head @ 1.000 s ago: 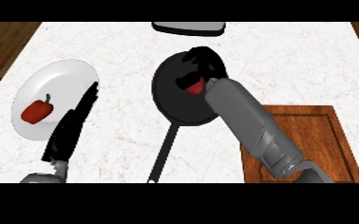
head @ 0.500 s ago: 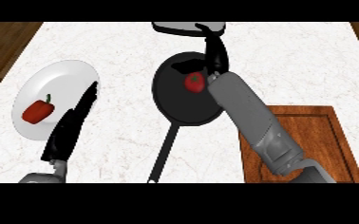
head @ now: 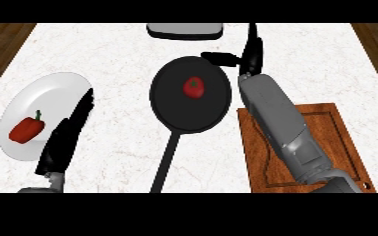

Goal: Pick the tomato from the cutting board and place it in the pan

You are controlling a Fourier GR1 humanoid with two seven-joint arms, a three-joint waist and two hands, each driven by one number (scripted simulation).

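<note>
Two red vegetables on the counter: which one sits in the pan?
The round tomato, lying inside the black pan at centre. The other, a red pepper with a stem, lies on the white plate at left.

The counter (head: 111,55) lay bare across its far left corner, and a broad open strip ran between the white plate (head: 44,100) at the left edge and the black pan (head: 166,110) in the middle. The left hand (head: 70,130) rested over the plate's right rim, fingers straight, narrowing that strip near the front edge. The pan's long handle reached toward the front edge, splitting the middle. The right hand (head: 247,55) stood open just beyond the pan's far right rim, its forearm crossing the cutting board (head: 332,145). A grey object (head: 184,30) blocked the far edge's middle. The far right corner was free.
</note>
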